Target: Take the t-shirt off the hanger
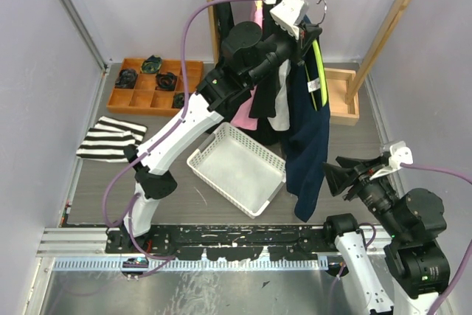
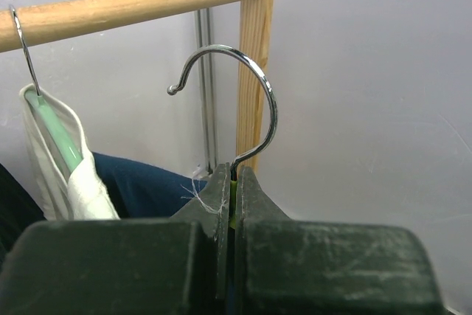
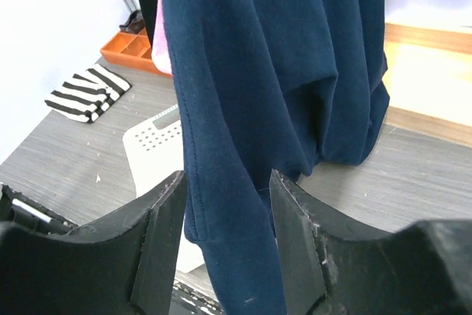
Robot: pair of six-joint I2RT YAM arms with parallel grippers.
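A navy t-shirt hangs from a neon-green hanger with a metal hook; the hook is off the wooden rail. My left gripper is shut on the hanger's neck just under the hook, and in the left wrist view the left gripper pinches the green neck. My right gripper stands open low at the shirt's bottom. In the right wrist view the t-shirt drops in a fold between the right gripper's fingers, which straddle it without clamping.
A white basket sits beside the shirt's hem. An orange tray and a striped cloth lie at the left. Other garments hang on the wooden rack, among them a white one. A wooden box stands behind the shirt.
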